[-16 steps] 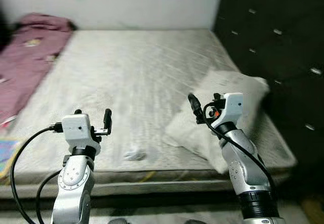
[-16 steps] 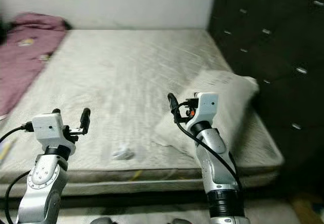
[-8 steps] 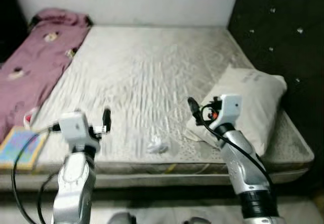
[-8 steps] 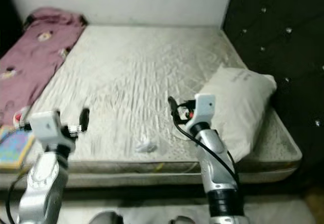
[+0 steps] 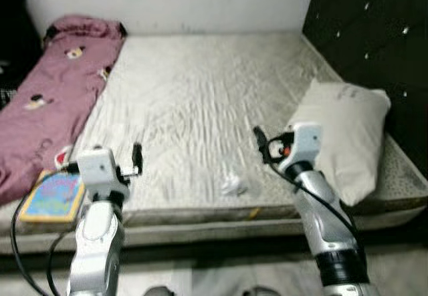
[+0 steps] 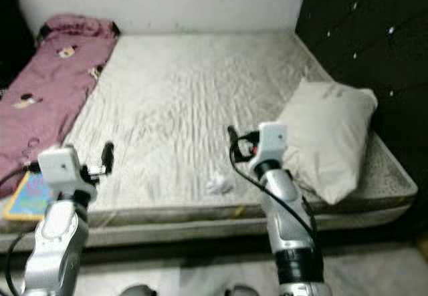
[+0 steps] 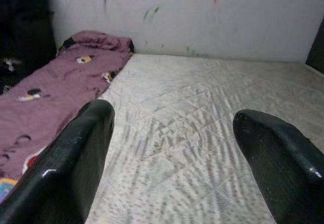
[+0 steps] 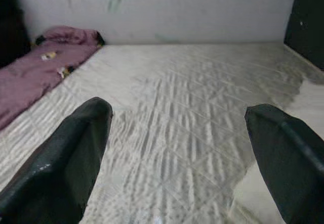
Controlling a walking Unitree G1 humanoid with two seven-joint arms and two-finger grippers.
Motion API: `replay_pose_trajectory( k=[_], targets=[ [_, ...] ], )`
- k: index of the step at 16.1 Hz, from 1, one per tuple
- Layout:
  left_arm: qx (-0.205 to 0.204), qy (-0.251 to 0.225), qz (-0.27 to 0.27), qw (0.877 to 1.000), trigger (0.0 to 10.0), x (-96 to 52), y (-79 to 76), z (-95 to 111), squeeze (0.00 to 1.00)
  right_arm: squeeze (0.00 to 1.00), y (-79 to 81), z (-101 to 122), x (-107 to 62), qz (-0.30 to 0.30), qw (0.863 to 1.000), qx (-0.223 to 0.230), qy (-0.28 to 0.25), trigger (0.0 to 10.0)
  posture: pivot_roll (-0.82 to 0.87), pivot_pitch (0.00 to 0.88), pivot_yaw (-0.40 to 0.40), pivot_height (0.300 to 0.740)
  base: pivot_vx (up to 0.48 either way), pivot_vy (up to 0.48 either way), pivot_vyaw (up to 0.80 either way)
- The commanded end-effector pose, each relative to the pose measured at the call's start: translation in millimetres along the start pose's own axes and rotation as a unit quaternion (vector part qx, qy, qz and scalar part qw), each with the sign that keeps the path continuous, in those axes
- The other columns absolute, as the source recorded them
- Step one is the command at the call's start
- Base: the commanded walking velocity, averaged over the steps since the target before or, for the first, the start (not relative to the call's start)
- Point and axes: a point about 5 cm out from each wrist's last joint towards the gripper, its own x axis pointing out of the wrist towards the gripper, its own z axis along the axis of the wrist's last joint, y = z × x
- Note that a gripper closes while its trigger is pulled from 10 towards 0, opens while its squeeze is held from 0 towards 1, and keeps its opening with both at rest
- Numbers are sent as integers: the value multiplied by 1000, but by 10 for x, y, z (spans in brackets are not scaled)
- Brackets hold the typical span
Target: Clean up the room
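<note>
left tool (image 7: 172,148): wide, empty, above bed (image 5: 200,95) edge
right tool (image 8: 177,148): wide, empty
white scrap (image 5: 232,185): between tools, blurred, unidentifiable
book (image 5: 53,196): beside left tool, partly hidden

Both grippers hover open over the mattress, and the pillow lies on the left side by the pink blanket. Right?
Not quite. The pillow lies on the right side, away from the pink blanket, as the left eye view shows. The left gripper and right gripper do hover open over the mattress.

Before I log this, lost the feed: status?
Left gripper and right gripper open, empty. Crumpled tissue at mattress front edge. Path clear.
</note>
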Motion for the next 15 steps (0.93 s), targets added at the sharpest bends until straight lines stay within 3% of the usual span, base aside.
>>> replay_pose_trajectory(
  k=[1,6,8,11,15],
  targets=[
    [0,1,2,1000,10000,22,14,10,0,0,39,69,44,11,1000,20,-13,10000,-73,0,-19,740,0,0,0],
    [-21,-14,-23,999,10000,17,-2,33,0,0,55,62,48,10,999,35,-12,10000,-78,0,-12,740,0,0,-160],
    [-3,-17,-5,1000,10000,15,29,39,0,0,49,67,49,8,999,39,-16,10000,-77,0,-12,740,0,0,-800],
    [10,-6,19,1000,10000,26,62,28,0,0,44,61,52,7,999,41,-15,10000,-76,0,-12,740,0,0,0],
    [-7,-5,-19,1000,10000,9,2,22,0,0,44,54,48,4,999,45,-14,10000,-75,0,-7,740,0,0,0]
  ],
)
